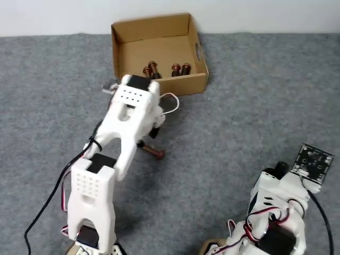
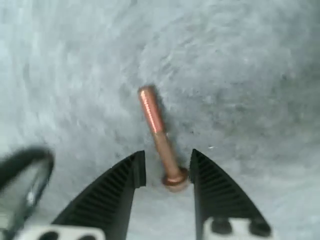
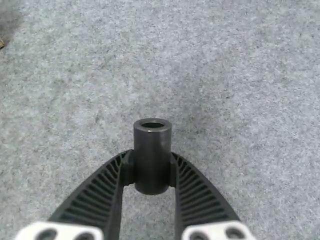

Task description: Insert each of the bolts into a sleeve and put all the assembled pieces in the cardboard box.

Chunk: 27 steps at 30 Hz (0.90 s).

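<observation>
On the grey mat [image 1: 249, 117], seen from overhead, the cardboard box [image 1: 180, 85] sat at the far side with what looked like four assembled pieces [image 1: 152, 69] lying along its near wall. The left arm [image 1: 122, 127] was stretched out toward the box, its wrist just short of the box's front. One loose bolt [image 1: 154, 152] lay on the mat right under that arm's front end. The right arm [image 1: 281, 207] was folded up at the near right corner, well apart from all of that.

From the left wrist camera, the left gripper [image 2: 167, 159] was spread fairly wide, one finger on each side of the bolt's [image 2: 157, 132] head end. The bolt was flat on the mat, its shank pointing away from the gripper. It was copper-coloured, and I couldn't tell whether either finger was actually touching it.

From the right wrist camera, the right gripper [image 3: 151, 162] was clamped on a dark sleeve [image 3: 152, 140]. The fingers pinched its lower half, its open bore showed at the free end, and there was grey mat underneath.
</observation>
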Each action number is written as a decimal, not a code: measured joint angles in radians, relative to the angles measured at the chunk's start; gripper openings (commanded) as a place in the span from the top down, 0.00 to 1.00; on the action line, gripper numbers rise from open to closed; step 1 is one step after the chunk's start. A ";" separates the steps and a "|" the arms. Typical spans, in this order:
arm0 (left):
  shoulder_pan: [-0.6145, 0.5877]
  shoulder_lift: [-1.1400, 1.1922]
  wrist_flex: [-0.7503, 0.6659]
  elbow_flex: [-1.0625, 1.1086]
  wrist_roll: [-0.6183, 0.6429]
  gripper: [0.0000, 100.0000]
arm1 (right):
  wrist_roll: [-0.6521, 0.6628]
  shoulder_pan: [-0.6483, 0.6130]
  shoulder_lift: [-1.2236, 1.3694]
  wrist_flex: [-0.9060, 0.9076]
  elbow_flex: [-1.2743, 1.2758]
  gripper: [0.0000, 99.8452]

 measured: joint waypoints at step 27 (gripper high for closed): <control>-0.026 -0.072 0.000 0.035 -2.236 0.85 | 0.008 0.000 -0.002 0.000 0.026 0.99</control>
